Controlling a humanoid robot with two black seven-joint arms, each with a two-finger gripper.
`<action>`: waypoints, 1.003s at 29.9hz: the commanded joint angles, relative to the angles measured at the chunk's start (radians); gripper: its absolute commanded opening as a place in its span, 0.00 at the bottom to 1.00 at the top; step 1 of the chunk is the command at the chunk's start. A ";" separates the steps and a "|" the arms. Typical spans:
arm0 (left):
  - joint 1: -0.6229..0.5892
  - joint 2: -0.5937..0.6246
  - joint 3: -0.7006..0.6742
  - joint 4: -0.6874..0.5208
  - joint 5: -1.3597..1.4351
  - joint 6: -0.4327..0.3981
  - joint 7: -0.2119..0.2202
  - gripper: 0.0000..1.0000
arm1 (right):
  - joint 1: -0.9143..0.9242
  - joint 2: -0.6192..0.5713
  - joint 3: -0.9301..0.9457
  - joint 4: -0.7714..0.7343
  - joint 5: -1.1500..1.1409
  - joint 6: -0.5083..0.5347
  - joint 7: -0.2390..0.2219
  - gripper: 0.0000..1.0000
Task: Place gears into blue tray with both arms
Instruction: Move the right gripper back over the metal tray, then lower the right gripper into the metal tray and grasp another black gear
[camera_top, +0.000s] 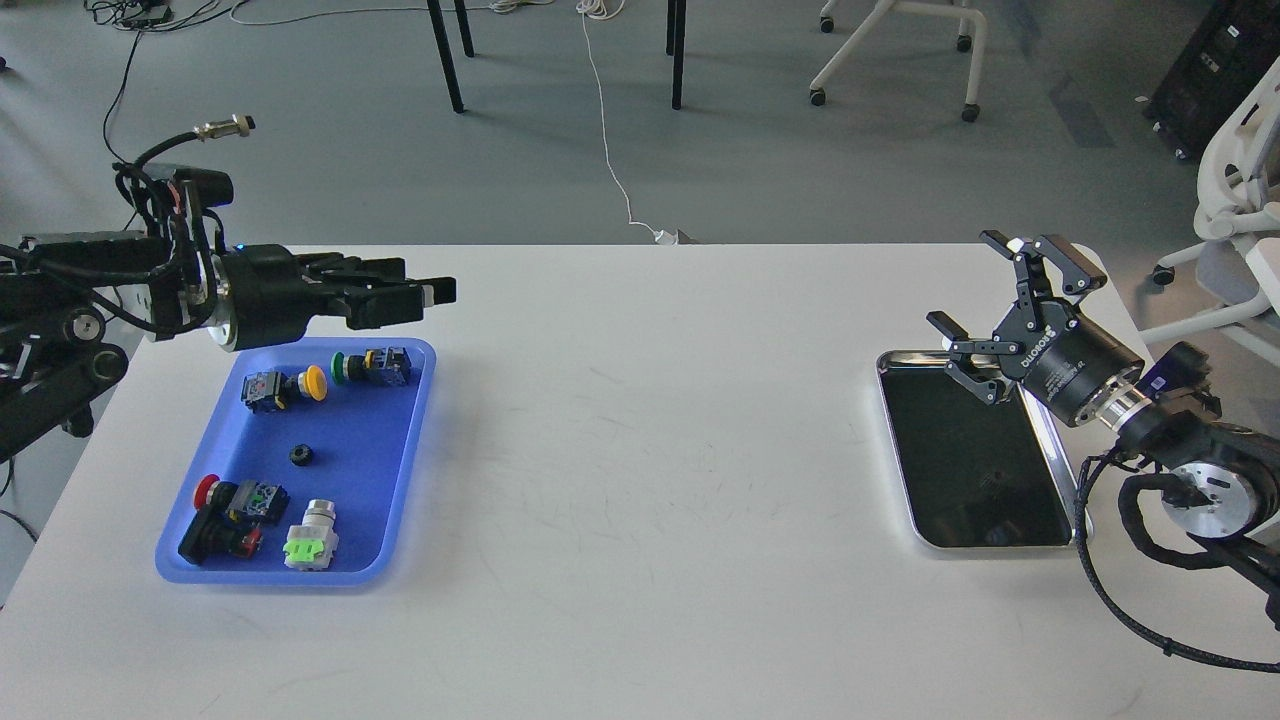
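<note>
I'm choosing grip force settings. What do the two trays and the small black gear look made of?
The blue tray looks like moulded plastic: uniform matte colour, soft rounded rim. The dark tray seems polished metal: bright mirror-like rim, dark glossy reflective floor. The gear is dull black, perhaps plastic or blackened metal; too small to tell.

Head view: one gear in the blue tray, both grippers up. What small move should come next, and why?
Probably hold both arms clear. The only gear visible already lies in the blue tray among push-button switches, the metal tray looks empty, the right gripper is open with nothing in it, and the left gripper shows no load.
</note>
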 joint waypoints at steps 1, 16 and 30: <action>0.054 -0.038 -0.011 -0.057 -0.325 0.010 0.000 0.86 | 0.006 -0.024 -0.008 0.007 -0.126 0.003 0.000 0.97; 0.430 -0.325 -0.405 -0.043 -0.677 0.035 0.000 0.98 | 0.239 -0.245 -0.138 0.122 -1.129 0.013 0.000 0.98; 0.434 -0.376 -0.442 -0.043 -0.688 0.026 0.050 0.98 | 0.723 -0.139 -0.756 0.106 -1.661 0.013 0.000 0.99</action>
